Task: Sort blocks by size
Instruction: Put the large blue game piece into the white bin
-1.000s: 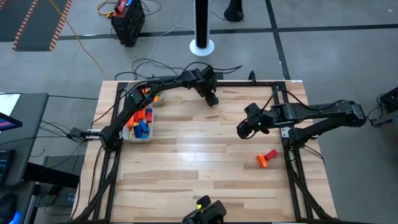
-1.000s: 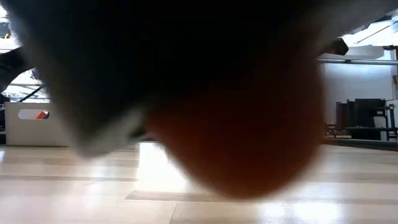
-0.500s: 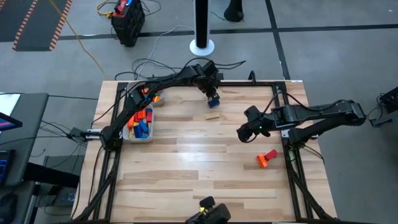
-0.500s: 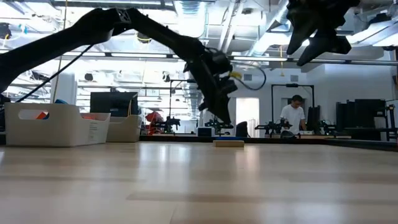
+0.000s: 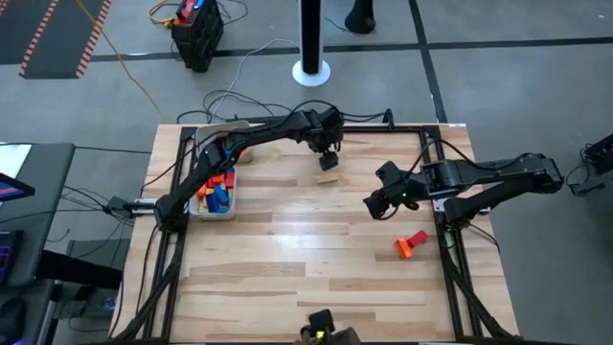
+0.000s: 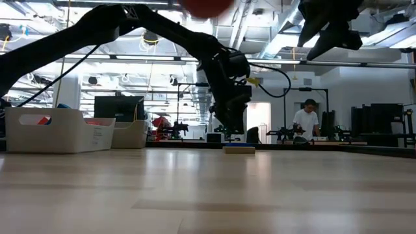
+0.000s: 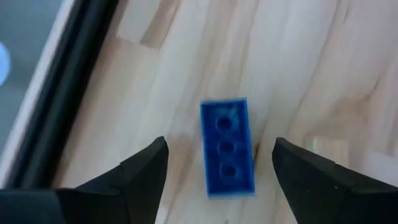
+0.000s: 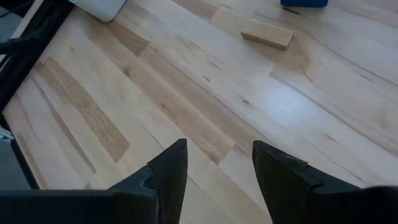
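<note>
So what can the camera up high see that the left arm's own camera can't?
Only the high view shows the white tray full of blocks, the red and orange blocks near the table's right edge, the tan block and the right end effector. Only the left wrist view shows the blue block lying on the wood, with its three holes. Both show the left end effector, open, near the table's far edge.
</note>
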You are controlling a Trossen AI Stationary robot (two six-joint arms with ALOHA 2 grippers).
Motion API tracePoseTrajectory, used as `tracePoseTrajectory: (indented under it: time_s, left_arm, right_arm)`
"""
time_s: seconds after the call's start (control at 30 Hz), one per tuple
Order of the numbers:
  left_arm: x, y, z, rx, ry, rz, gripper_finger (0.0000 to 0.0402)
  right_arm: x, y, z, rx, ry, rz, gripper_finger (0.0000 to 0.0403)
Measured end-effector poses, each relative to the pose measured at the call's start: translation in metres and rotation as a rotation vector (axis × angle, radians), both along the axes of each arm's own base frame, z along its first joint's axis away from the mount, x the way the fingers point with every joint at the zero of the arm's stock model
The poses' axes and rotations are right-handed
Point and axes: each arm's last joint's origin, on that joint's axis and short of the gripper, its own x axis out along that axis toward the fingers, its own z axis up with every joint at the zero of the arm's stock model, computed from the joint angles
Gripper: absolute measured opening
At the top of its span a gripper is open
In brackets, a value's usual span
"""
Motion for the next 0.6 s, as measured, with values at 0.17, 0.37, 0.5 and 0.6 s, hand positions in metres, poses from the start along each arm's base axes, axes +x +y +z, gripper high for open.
tracePoseTrajectory:
  time_s: [0.17,0.37,0.5,0.6]
  left_arm:
    - [-0.001,0.005,-0.023,-0.093,0.026,-0.021,0.0257]
    - [0.001,0.001,-0.035,-0.122,0.066,-0.091,0.0227]
    - [0.004,-0.002,-0.03,-0.076,0.056,-0.145,0.0208]
    - [0.005,-0.002,-0.029,-0.055,0.065,-0.15,0.0178]
  right_arm:
    - [-0.001,0.001,-0.001,-0.004,0.012,0.009,0.0207]
    - [-0.008,0.0,0.003,-0.008,0.008,0.014,0.0207]
    - [-0.014,-0.001,0.006,-0.014,0.007,-0.002,0.0207]
    - [-0.018,-0.002,0.008,-0.02,-0.006,-0.012,0.0207]
